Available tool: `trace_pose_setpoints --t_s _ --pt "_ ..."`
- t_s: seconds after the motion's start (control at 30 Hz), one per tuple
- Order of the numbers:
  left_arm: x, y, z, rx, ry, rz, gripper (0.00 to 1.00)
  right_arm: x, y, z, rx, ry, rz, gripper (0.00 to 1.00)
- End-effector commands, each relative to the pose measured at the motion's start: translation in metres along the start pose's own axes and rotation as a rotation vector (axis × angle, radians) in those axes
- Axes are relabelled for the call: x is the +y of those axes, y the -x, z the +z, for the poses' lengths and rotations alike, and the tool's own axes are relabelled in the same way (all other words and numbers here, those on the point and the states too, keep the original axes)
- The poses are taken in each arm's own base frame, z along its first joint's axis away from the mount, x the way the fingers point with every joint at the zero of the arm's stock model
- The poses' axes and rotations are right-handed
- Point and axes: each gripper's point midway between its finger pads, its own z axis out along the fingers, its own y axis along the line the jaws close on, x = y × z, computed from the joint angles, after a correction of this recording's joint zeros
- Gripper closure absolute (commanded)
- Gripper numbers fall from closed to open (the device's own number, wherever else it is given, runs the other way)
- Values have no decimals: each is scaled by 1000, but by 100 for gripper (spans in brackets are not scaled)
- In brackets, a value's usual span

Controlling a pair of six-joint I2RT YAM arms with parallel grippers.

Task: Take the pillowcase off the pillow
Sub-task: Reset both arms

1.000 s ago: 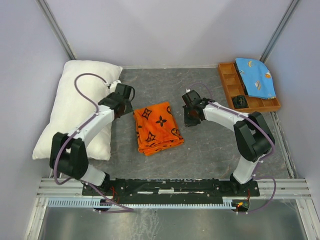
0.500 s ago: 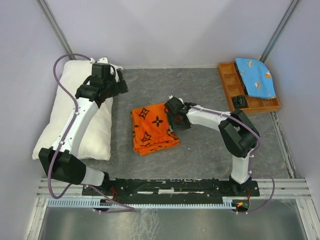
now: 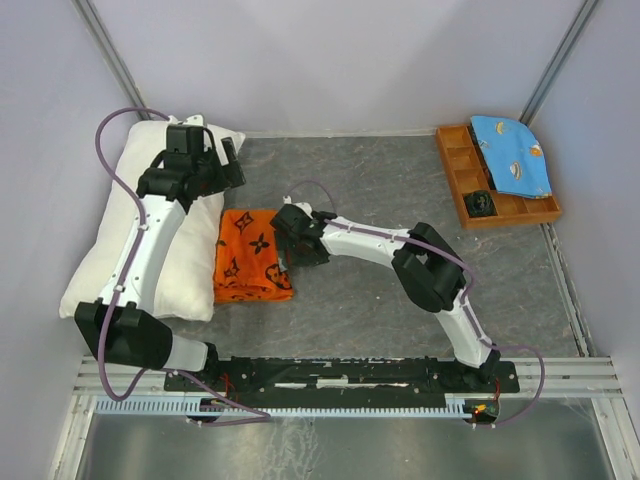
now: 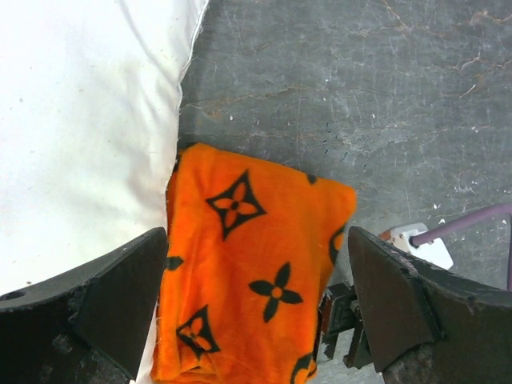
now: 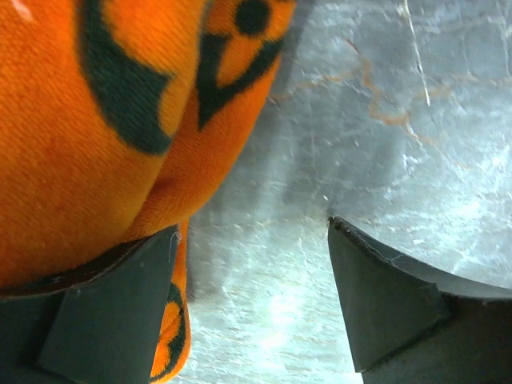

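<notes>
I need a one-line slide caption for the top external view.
Folded orange pillowcase lies against the bare white pillow, right gripper at its edge.

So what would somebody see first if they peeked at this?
The bright orange pillowcase with black flowers grabs the eye first, folded on the grey table right beside the big white pillow on the left. The right gripper sits at the pillowcase's right edge, and the left gripper hangs open above the pillow's edge.

Pale walls point(image 3: 330, 60), grey mottled tabletop point(image 3: 400, 180)
</notes>
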Motion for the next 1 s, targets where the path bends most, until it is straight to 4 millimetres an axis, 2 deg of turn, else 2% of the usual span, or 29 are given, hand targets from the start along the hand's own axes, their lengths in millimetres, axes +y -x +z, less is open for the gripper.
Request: trace_pose_setpoints --t_s 0.0,0.07,0.13,0.2,0.27,0.33,0.37,0.4,0.43,0.5,0.53,0.57,0.6,0.63,0.7,0.77,0.97 --pt "-7 36 -26 -104 -48 34 1 23 29 -18 -57 58 39 16" --pt "-9 48 -31 -133 -48 26 1 17 30 -38 -67 57 0 16" --pt "-16 61 -34 -157 -72 14 1 1 26 -64 -66 31 -44 11" --pt "-28 73 -34 -163 -117 -3 1 -23 19 -93 -46 -27 -107 3" --pt "-41 85 -34 -170 -166 -18 1 -53 13 -125 11 -105 -168 0" --pt "-49 93 -23 -174 -192 -33 1 -80 15 -150 75 -145 -128 0" --pt "-52 94 -11 -178 -200 -29 1 -81 20 -153 115 -78 -53 0" --pt "-50 97 5 -200 -187 -23 1 -77 33 -152 129 23 26 0" --pt "-44 98 21 -218 -150 -34 1 -66 55 -148 99 159 85 0" --pt "-37 100 38 -276 -115 -61 1 -59 114 -141 -71 354 163 0" --pt "-33 89 48 -290 -120 -71 1 -63 145 -142 -188 394 189 1" --pt "-37 88 47 -328 -160 -78 1 -65 168 -146 -298 425 200 1" --pt "-45 96 39 -385 -225 -75 1 -66 193 -154 -437 450 187 1" --pt "-53 93 37 -378 -280 -50 1 -71 204 -161 -506 427 162 1" --pt "-56 88 35 -357 -308 -13 1 -88 217 -175 -571 329 151 1" --pt "-55 82 34 -337 -307 -10 1 -102 216 -183 -616 261 150 1" --pt "-61 49 26 -322 -401 -20 1 -143 193 -194 -656 79 88 1"
